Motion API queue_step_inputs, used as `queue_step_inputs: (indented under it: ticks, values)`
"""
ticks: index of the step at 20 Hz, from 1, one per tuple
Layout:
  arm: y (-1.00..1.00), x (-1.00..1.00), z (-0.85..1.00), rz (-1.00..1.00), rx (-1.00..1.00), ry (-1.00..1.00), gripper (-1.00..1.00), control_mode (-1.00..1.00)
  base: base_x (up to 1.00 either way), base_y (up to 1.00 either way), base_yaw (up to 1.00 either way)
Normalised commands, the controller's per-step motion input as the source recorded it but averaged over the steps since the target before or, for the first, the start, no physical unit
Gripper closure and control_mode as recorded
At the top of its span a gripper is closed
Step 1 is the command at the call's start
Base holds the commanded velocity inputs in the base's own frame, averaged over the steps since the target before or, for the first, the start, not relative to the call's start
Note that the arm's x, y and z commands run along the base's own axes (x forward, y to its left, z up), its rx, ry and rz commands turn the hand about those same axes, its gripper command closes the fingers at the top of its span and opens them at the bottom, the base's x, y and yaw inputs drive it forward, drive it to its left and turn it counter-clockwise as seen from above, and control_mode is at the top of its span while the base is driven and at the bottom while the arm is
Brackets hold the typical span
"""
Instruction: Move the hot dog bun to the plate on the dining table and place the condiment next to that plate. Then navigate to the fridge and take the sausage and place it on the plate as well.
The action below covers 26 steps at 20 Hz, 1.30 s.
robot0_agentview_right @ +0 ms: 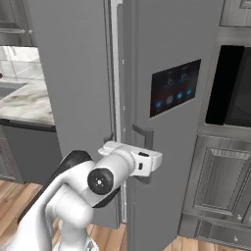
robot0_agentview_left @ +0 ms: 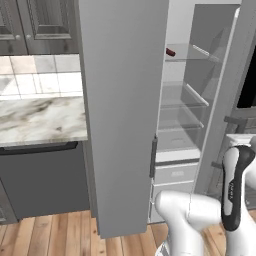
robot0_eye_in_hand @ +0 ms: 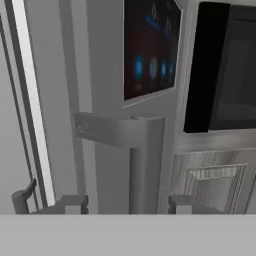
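1. Nearest my hand camera, the claw (robot0_eye_in_hand: pixel 128 205) is sitting partly open, its two dark tips straddling the vertical bar of the right door handle (robot0_eye_in_hand: pixel 145 165) without pinching it; I am judging it as letting go of the bar, not gripping it.
2. I am reading the fridge (robot0_agentview_left: pixel 122 115) as already opened: in the left base view the right door is swinging out toward me, so the glass shelves (robot0_agentview_left: pixel 185 97) are showing.
3. My guess is the arm is parked at the handle because the door work is finishing.
4. I am spotting the sausage (robot0_agentview_left: pixel 170 52), small and reddish-brown, lying on the top glass shelf at its left end.
5. It is sitting well above the claw and deeper inside, past the door, so I am expecting a raise and a reach inward.
6. A marble bench (robot0_agentview_left: pixel 40 120) is lying left of the fridge.
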Motion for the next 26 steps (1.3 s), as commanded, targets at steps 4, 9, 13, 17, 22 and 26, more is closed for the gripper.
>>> queue_step_inputs:
  ticks: [4, 9, 13, 17, 22, 26]
  values:
    - [0.12, -0.61, 0.62, -0.11, -0.02, -0.04, -1.00, -1.00, 0.00, 0.00, 0.00]
    - [0.29, -0.56, 0.66, -0.17, -0.06, -0.03, -1.00, -1.00, 0.00, 0.00, 0.00]
    - [0.56, -0.32, 0.67, -0.18, -0.10, 0.00, -1.00, -1.00, 0.00, 0.00, 0.00]
    - [0.74, -0.08, 0.60, -0.14, -0.13, 0.01, -1.00, -1.00, 0.00, 0.00, 0.00]
    - [0.83, 0.00, 0.46, -0.11, -0.15, 0.05, -1.00, -1.00, 0.00, 0.00, 0.00]
    - [0.77, 0.13, 0.04, -0.17, -0.10, 0.08, -1.00, -1.00, 0.00, 0.00, 0.00]
